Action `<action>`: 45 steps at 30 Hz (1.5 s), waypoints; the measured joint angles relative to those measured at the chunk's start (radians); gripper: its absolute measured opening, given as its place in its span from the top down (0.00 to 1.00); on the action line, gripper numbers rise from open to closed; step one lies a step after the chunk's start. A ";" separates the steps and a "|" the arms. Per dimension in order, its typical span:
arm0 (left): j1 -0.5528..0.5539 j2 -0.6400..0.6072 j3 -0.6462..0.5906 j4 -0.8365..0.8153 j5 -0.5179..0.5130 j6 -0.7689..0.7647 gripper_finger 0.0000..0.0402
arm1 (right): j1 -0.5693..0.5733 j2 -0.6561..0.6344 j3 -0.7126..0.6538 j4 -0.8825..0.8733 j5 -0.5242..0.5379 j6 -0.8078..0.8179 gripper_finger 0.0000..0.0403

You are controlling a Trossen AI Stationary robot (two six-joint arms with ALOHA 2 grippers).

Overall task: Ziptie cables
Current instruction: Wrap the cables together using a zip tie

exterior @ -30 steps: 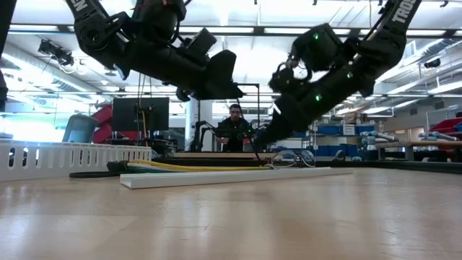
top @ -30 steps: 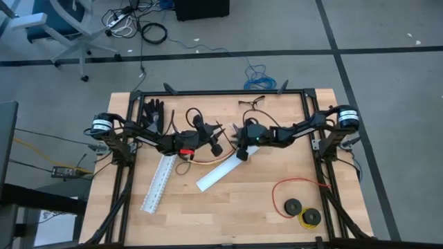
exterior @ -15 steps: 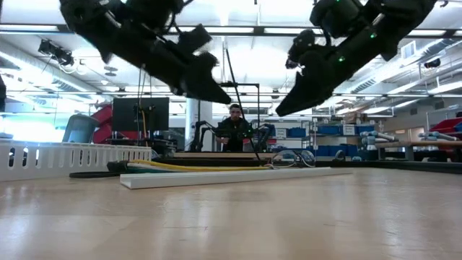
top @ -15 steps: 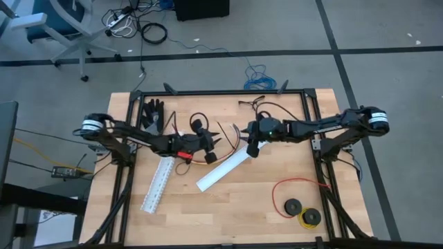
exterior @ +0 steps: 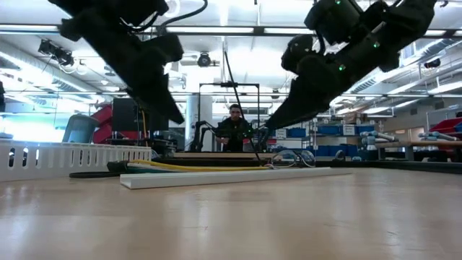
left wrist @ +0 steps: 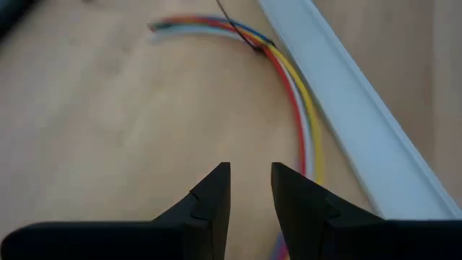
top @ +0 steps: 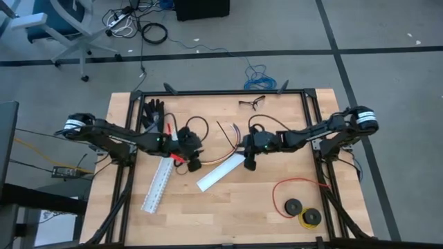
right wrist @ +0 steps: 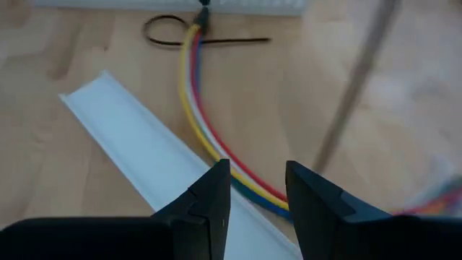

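Note:
The cables [top: 214,160] lie on the table as a curved bundle of yellow, white, red and blue wires, seen in the left wrist view [left wrist: 299,101] and the right wrist view [right wrist: 193,94]. A black ziptie [right wrist: 170,35] is looped round them near one end. My left gripper [top: 194,162] hovers open above the bundle's left part [left wrist: 250,184]. My right gripper [top: 249,163] hovers open above its right part [right wrist: 258,184], beside the plain white channel [right wrist: 144,162]. Neither holds anything.
A plain white channel [top: 221,171] lies against the cables, and a slotted channel [top: 158,183] lies left of them. A black glove [top: 152,114] and glasses [top: 252,104] are near the far edge. A red wire loop [top: 297,185] with black spools [top: 294,206] sits near right.
My left gripper has drawn back toward the table's left and near side and come lower over the cables' left part. My right gripper first drew back toward the right, then swung back toward the near edge over the white channel. Both stayed open.

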 joint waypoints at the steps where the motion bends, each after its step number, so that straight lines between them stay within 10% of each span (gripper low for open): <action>1: -0.018 0.000 0.000 -0.021 0.002 -0.016 0.73 | 0.007 0.019 0.000 0.021 -0.003 0.000 0.70; 20: -0.310 0.038 -0.003 -0.195 0.004 -0.430 0.82 | 0.074 0.102 0.000 0.231 -0.046 0.070 0.72; 45: -0.374 0.254 0.070 -0.308 -0.061 -0.615 0.99 | 0.172 0.101 0.008 0.282 -0.044 0.075 0.72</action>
